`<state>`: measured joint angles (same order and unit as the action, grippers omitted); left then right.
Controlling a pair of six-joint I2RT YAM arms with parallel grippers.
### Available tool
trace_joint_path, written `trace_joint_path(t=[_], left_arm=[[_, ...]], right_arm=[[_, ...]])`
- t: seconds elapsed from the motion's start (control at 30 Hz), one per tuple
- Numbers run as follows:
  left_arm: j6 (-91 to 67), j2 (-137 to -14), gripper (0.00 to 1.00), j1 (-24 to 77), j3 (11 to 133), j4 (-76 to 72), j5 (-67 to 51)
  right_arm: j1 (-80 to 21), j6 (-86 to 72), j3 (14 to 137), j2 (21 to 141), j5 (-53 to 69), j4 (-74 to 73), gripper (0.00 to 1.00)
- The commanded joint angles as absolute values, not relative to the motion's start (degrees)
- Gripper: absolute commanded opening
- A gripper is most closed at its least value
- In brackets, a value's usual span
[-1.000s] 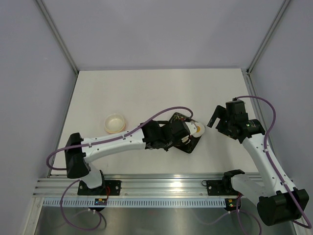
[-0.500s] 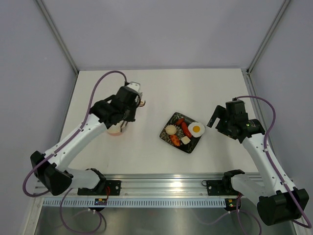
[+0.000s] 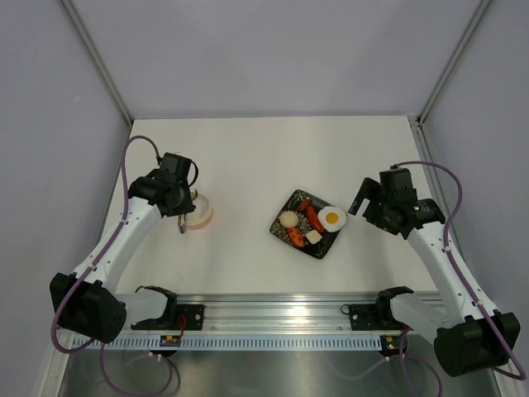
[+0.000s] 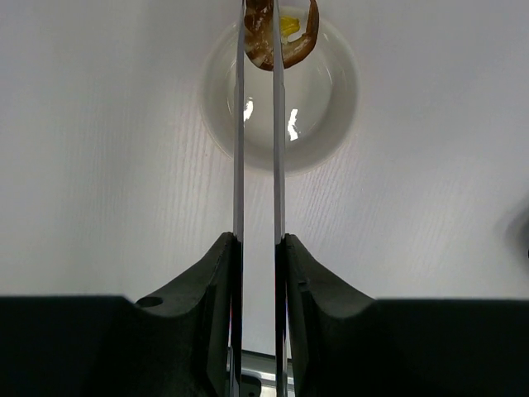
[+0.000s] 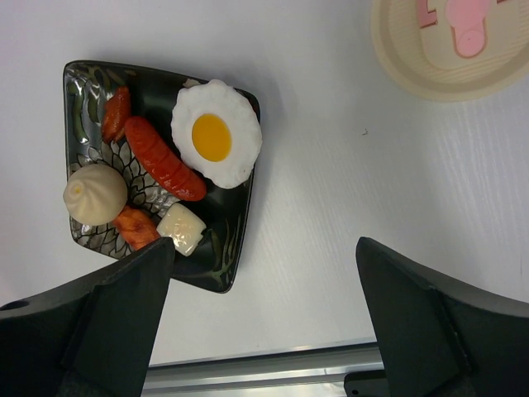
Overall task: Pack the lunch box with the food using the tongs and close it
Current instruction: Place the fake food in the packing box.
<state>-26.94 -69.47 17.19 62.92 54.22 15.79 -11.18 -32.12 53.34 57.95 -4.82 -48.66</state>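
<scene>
Left gripper: the left gripper (image 4: 258, 266) is closed on the tongs (image 4: 238, 157), its two dark fingers pressing the thin metal arms from either side so they run nearly parallel.
Tongs: they reach forward from the fingers, and the tips pinch a brown food piece (image 4: 281, 37) with a yellow bit showing in it.
Held piece: in the left wrist view it sits over the far rim of the lunch box (image 4: 339, 95); whether it touches the tub cannot be told.
Lunch box: the round cream tub stands uncovered near the left edge of the table (image 3: 248, 157), about midway between near and far edges.
Lid: the lid (image 5: 446, 50) lies flat on the table, pink mark up, near the plate corner beside the egg.
Plate: the black square plate (image 5: 83, 74) sits right of the table's centre, turned corner-on.
Food on plate: fried egg (image 5: 216, 132), red sausage (image 5: 164, 157), pale bun (image 5: 95, 194), orange carrot (image 5: 136, 225), pale cube (image 5: 182, 229).
Right gripper: the right gripper (image 5: 264, 314) hangs with its fingers spread wide, holding nothing, above the table beside the plate.
</scene>
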Motion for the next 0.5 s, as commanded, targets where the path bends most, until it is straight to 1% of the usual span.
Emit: trace_joint_path(t=[0.0, 0.47], left_arm=[[-29.9, -67.4, 0.0, 16.4, 62.8, 52.2, 15.3], [-30.7, -60.5, 0.0, 16.5, 60.0, 54.5, 11.9]], right_arm=[[-11.0, -31.4, 54.5, 58.1, -4.0, -47.0, 0.99], [-11.0, -32.0, 53.2, 58.4, -3.3, -45.5, 0.99]])
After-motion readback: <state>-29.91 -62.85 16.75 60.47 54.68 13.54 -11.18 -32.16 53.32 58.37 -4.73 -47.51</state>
